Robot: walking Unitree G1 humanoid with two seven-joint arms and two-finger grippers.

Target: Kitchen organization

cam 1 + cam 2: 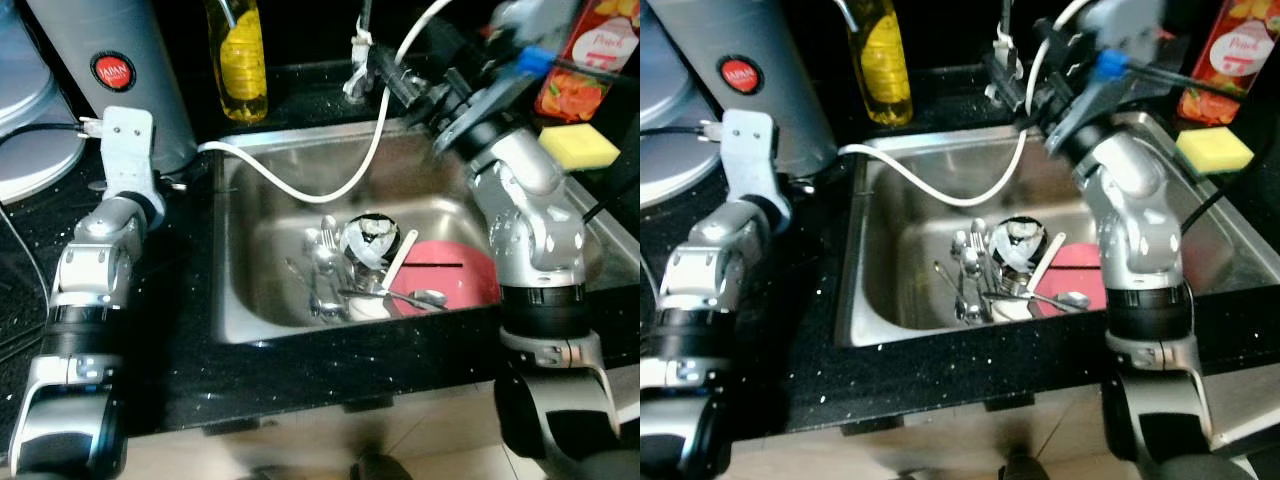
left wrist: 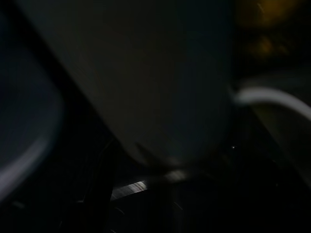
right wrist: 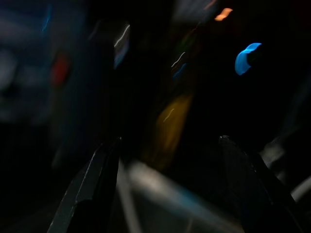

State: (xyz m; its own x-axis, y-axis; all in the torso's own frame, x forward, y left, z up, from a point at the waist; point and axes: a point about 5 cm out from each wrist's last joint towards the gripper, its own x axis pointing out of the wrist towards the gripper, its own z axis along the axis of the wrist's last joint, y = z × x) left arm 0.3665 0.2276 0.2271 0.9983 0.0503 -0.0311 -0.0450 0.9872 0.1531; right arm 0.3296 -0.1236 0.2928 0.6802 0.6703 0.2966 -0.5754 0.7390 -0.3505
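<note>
stainless sink [image 1: 240,300] sat in a black speckled counter [image 1: 190,375]; everything below is placed rel. to that sink. in its basin: a heap of forks & spoons [image 1: 325,270], a dirty round bowl [image 1: 368,240] just behind them, and a red plate [image 1: 455,280] on the right side w/ a spoon [image 1: 425,297] lying across its front edge. a white hose [image 1: 300,185] ran from the sink's left rim, dipped over the basin and rose toward the back right.

right gripper [image 3: 165,189] was up at the sink's back rim near the faucet base [image 1: 358,70]; in the right wrist view its two black fingers [image 3: 90,184] stood wide apart, nothing between them, scene dark & blurred.

left arm [image 1: 95,290] rested over the counter left of the sink, its wrist close to a grey canister w/ a red round label [image 1: 113,72]; left gripper: can't tell its state, wrist view too dark.

behind the sink: a yellow oil bottle [image 1: 240,60]. to the right of it: a yellow sponge [image 1: 578,146] and a peach juice carton [image 1: 585,60].
</note>
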